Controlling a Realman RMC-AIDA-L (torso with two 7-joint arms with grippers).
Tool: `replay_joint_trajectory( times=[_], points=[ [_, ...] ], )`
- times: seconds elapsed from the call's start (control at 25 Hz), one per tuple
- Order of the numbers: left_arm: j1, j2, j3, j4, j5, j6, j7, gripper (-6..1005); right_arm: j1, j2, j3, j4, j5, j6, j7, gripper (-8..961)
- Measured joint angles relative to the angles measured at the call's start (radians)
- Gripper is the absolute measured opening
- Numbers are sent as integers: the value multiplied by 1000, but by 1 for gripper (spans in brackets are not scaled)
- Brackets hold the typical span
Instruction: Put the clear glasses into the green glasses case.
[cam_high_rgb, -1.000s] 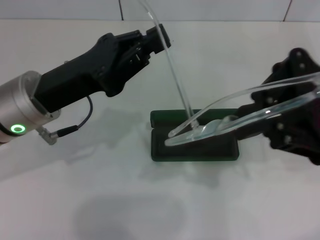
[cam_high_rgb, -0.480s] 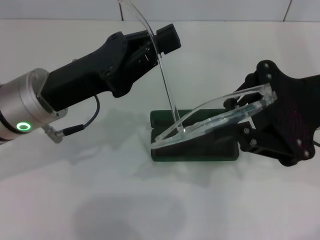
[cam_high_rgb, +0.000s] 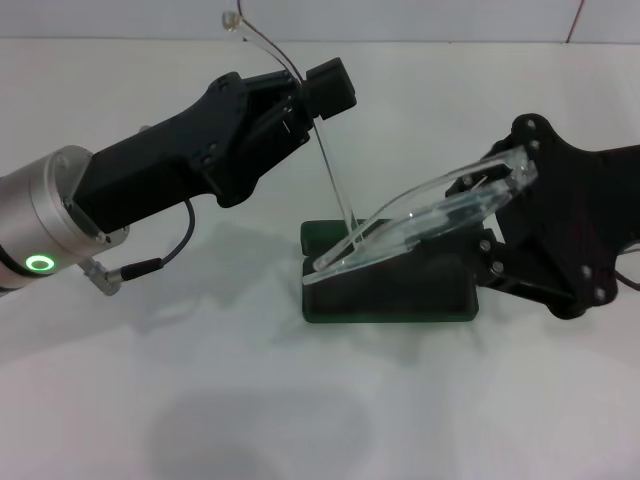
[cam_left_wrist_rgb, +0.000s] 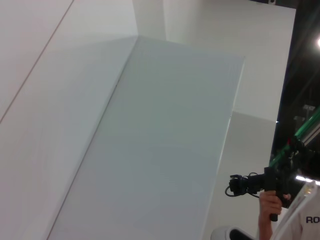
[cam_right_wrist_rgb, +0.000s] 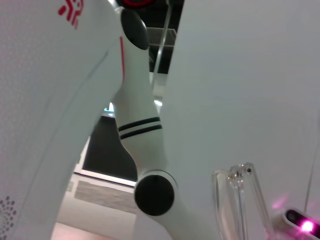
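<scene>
Item: clear glasses (cam_high_rgb: 425, 222), held in the air over the green glasses case (cam_high_rgb: 390, 296), which lay open on the white table (cam_high_rgb: 200, 400) at about 4 o'clock of the head view's centre.

Holders: left gripper (cam_high_rgb: 312, 95), at 11 o'clock of the case, was clamped on one thin clear arm of the glasses, the arm running steeply down toward the front. Right gripper (cam_high_rgb: 510, 185), at 2 o'clock of the case, gripped the far end of the frame, so the front sloped down to its low corner just above the case's near-left part.

Step, as judged: the lowering stage; glasses not yet inside. The next move would call for folding or levelling the raised arm, bringing the front flat along the case's length, then releasing.

Obscured: whether the low corner touched the lining could not be told. The case's lid was largely hidden behind the frame. The second arm of the glasses was hard to make out. The left wrist view showed walls and a person holding a camera rig; the right wrist view showed a clear frame piece (cam_right_wrist_rgb: 240, 200).
</scene>
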Motion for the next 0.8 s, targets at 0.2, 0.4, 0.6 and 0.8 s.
replay_joint_trajectory(
  times=[0.2, 0.4, 0.6, 0.8],
  points=[
    [1, 0, 21, 0, 0, 1, 0, 66, -5, 1, 1, 23, 1, 32, -12, 52],
    [2, 0, 26, 0, 0, 1, 1, 67, 1, 3, -4, 57, 7, 88, -26, 52],
    [2, 0, 28, -4, 0, 1, 1, 67, 4, 3, -9, 63, 7, 91, -26, 52],
    [12, 0, 26, -5, -5, 1, 3, 67, 6, 5, -11, 58, 18, 44, -19, 52]
  ],
)
